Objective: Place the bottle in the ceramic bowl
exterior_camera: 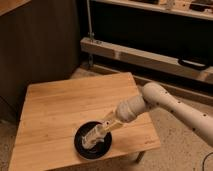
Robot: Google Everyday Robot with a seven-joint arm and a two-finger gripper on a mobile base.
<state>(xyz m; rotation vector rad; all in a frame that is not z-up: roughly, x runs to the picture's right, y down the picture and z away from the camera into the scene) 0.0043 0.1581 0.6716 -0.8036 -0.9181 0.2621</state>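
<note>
The black ceramic bowl (80, 148) sits near the front edge of the wooden table (65, 107). The clear bottle (90, 138) with its whitish label lies over the inside of the bowl. My gripper (107, 121) reaches in from the right, directly above the bowl, at the bottle's upper end. The white arm (160, 102) runs off to the right.
The table's front edge lies just below the bowl. A dark wall stands behind on the left. A low wooden rail (150, 57) runs behind on the right. The speckled floor (185, 150) is to the right.
</note>
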